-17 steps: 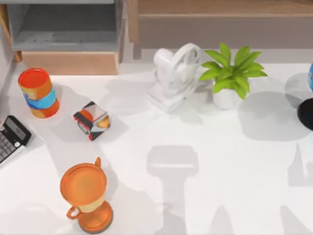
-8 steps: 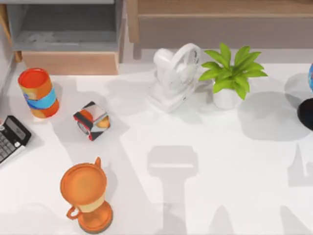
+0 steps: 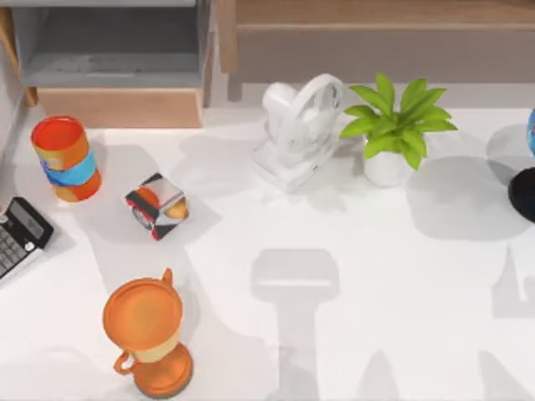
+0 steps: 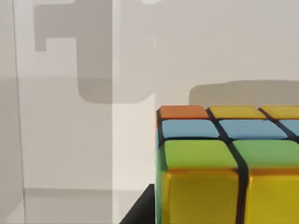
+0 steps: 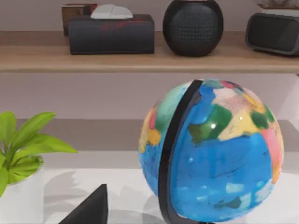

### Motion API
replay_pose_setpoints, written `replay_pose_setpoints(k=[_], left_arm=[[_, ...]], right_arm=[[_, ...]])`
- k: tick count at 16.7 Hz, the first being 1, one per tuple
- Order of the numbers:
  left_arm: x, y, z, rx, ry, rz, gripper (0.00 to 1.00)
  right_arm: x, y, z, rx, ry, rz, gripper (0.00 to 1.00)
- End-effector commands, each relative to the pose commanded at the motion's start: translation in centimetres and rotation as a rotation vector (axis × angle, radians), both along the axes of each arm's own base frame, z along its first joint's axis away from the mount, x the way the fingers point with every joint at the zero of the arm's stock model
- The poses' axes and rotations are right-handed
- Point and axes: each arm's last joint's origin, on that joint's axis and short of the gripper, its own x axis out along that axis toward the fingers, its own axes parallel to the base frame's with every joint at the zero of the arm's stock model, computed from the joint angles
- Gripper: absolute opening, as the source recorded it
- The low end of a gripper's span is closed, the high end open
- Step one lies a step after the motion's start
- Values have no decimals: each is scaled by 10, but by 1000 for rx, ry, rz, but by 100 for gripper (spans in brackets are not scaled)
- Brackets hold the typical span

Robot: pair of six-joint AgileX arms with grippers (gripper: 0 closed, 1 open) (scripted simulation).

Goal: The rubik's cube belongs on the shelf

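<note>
A: Left gripper status?

B: Can't tell how far open it is. Left wrist view has the rubik's cube (image 4: 229, 163) right up against the camera, with a dark finger (image 4: 138, 212) tip poking in just beside the cube's corner. Whether the finger touches the cube, can't tell. So no confirmed hold.

A: Cube orientation?

B: Top face shows orange, yellow, blue and green tiles; the face towards the camera is yellow. Behind it is a pale surface with blocky shadows.

A: Right gripper?

B: Same story, opening can't be judged. Right wrist view shows one dark finger (image 5: 88, 207) tip at the frame edge, touching nothing visible. Near it stands a globe (image 5: 215, 154), and a plant (image 5: 23, 149) in a white pot to the side.

A: Shelf?

B: The shelf (image 5: 140, 58) runs behind the globe, carrying a tissue box (image 5: 111, 32), a round speaker (image 5: 193, 26) and a dark clock-like box (image 5: 273, 32). In the top view it sits at the far edge (image 3: 376, 12).

A: Table?

B: On the table (image 3: 351, 251): fan (image 3: 299, 129), glossy cube (image 3: 157, 205), can (image 3: 65, 157), trophy (image 3: 146, 334), calculator (image 3: 18, 236) at the left.
</note>
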Motion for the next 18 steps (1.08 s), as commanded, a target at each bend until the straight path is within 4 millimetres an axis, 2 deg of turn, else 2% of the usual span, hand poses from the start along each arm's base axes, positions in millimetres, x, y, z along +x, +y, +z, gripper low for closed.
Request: replay_pose_setpoints(k=[6,8,10,11,13,15,18], left_arm=[[-2,1,2,3,4,3,0],[-8,-2,15,15,0,0,0],[-16,-18,42,42,-28,-27,0],[-20,-31,58,60,-49,-51,0],[-28,-70,88,97,-104,-127,0],[-37,-119,111,131,-164,-226,0],[-54,-204,127,170,-268,-404,0]], right_arm=[[0,0,0,0,0,0,100],[0,0,0,0,0,0,100],[0,0,0,0,0,0,100],[0,0,0,0,0,0,100],[0,0,0,0,0,0,100],[0,0,0,0,0,0,100],[0,0,0,0,0,0,100]])
